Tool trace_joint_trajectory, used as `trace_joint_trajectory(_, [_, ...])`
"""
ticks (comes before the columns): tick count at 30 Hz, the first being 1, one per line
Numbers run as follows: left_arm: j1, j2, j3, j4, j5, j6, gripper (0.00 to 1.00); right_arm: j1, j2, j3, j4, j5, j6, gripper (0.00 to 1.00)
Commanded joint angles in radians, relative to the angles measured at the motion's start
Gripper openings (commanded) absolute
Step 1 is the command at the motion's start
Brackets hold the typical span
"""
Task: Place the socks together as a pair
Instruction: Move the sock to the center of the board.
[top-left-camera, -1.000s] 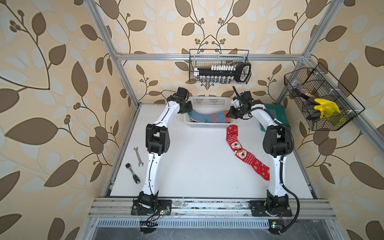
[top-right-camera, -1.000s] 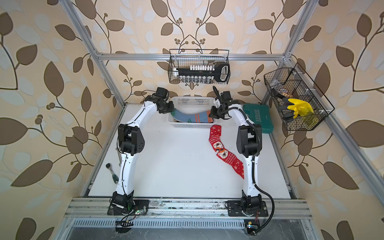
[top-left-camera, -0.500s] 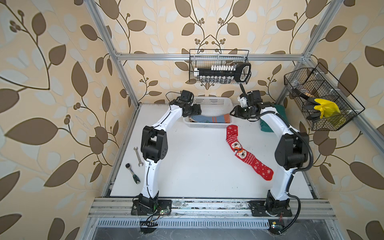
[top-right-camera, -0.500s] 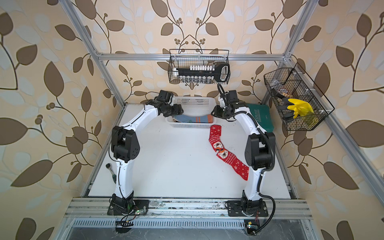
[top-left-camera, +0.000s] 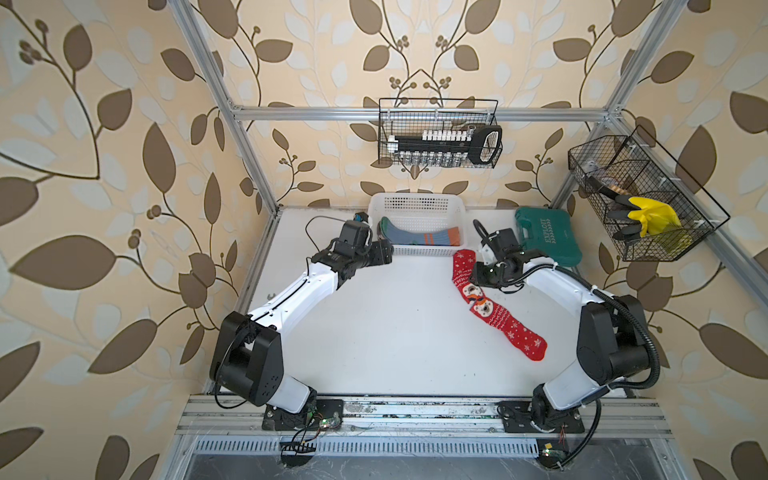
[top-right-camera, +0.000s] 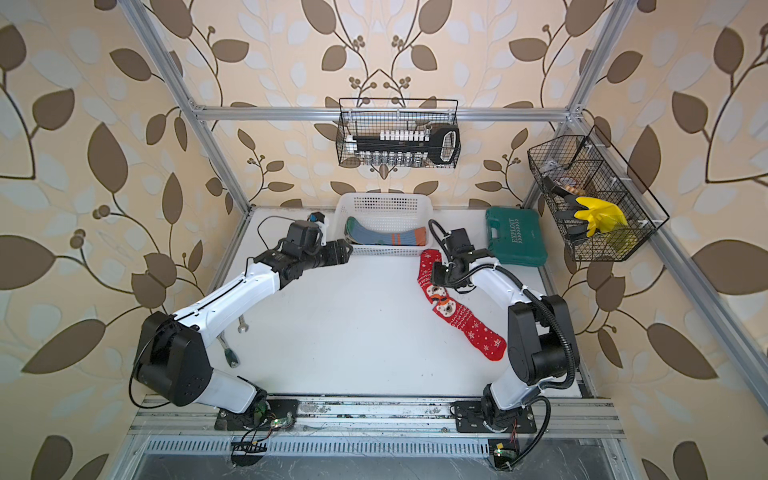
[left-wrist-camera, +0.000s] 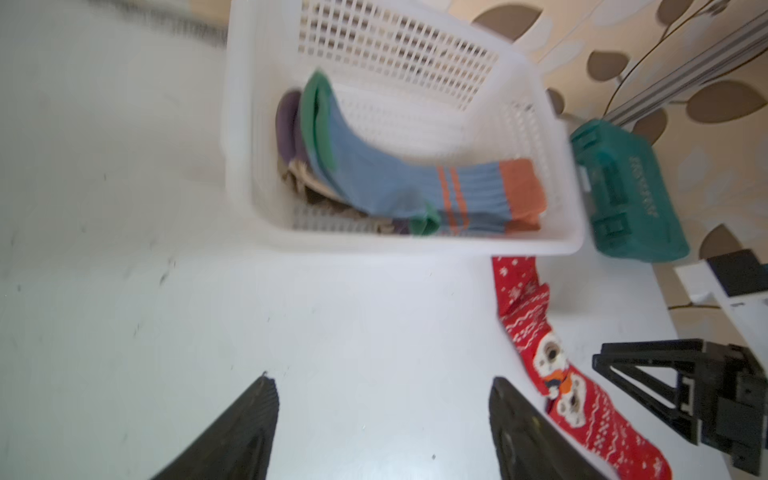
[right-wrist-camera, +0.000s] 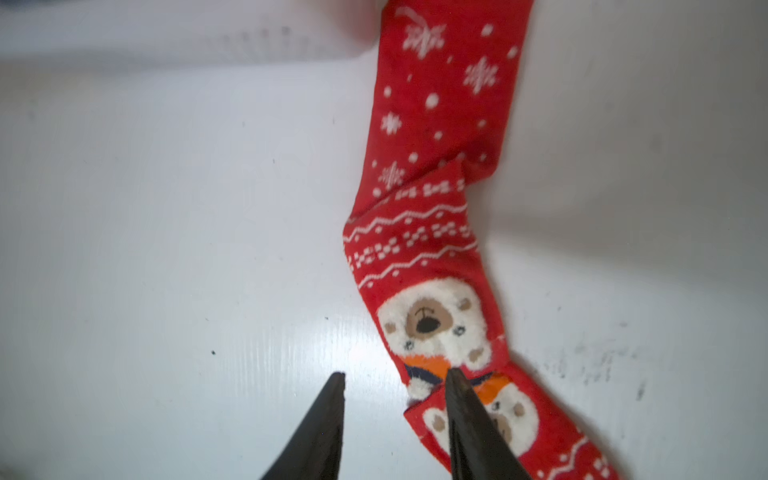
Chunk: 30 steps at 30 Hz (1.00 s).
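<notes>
"Right wrist view: how far along is the pairing?"

"Right tool (right-wrist-camera: 395, 372), part-open and empty, hovers at the edge of the red socks (right-wrist-camera: 432, 249), which overlap end to end on the tabletop (right-wrist-camera: 166, 208) and probably still need aligning. Farther off, left tool (left-wrist-camera: 382, 379), wide and empty, faces the basket (left-wrist-camera: 415, 245) holding the blue-grey socks (left-wrist-camera: 374, 174). A second earlier both tools were at that basket."

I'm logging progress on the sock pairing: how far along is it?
Not done yet: two red snowflake socks lie overlapping on the table, end to end. In hand: nothing; left gripper and right gripper are open and empty. Left: aligning the red socks on the table.
</notes>
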Motion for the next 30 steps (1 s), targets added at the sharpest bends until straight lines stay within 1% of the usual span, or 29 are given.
trace_joint_trajectory(1, [-0.001,-0.077,-0.155,0.149,-0.01,-0.061,0.81,0.108,0.039,0.002,-0.026,0.227,-0.011,0.39])
trace_joint_trajectory(7, [-0.001,-0.07,-0.207,0.117,-0.078,-0.068,0.81,0.174,0.148,0.037,-0.038,0.367,-0.003,0.4])
trace_joint_trajectory(9, [-0.001,-0.061,-0.225,0.114,-0.086,-0.095,0.81,0.18,0.187,0.052,-0.046,0.393,-0.004,0.42])
trace_joint_trajectory(12, [-0.001,-0.087,-0.243,0.126,-0.072,-0.096,0.82,0.18,0.241,0.073,-0.055,0.401,-0.002,0.42])
trace_joint_trajectory(13, [-0.001,-0.095,-0.248,0.128,-0.079,-0.096,0.82,0.18,0.257,0.081,-0.054,0.391,-0.001,0.39])
trace_joint_trajectory(15, [-0.001,-0.099,-0.251,0.133,-0.08,-0.093,0.82,0.18,0.271,0.089,-0.053,0.366,0.001,0.27])
trace_joint_trajectory(17, [-0.002,-0.095,-0.247,0.133,-0.076,-0.091,0.82,0.193,0.258,0.083,-0.052,0.35,0.005,0.09])
trace_joint_trajectory(18, [-0.001,-0.094,-0.247,0.131,-0.074,-0.09,0.82,0.202,0.244,0.081,-0.058,0.355,0.007,0.03])
trace_joint_trajectory(19, [-0.001,-0.095,-0.247,0.134,-0.073,-0.089,0.82,0.218,0.222,0.081,-0.071,0.358,0.005,0.0])
trace_joint_trajectory(22, [-0.001,-0.105,-0.254,0.139,-0.077,-0.089,0.82,0.289,0.149,0.088,-0.12,0.378,0.005,0.0])
trace_joint_trajectory(25, [-0.002,-0.114,-0.255,0.137,-0.084,-0.085,0.82,0.384,0.096,0.129,-0.19,0.394,0.008,0.0])
trace_joint_trajectory(30, [-0.001,-0.133,-0.248,0.107,-0.125,-0.072,0.81,0.583,0.1,0.233,-0.262,0.379,-0.004,0.0])
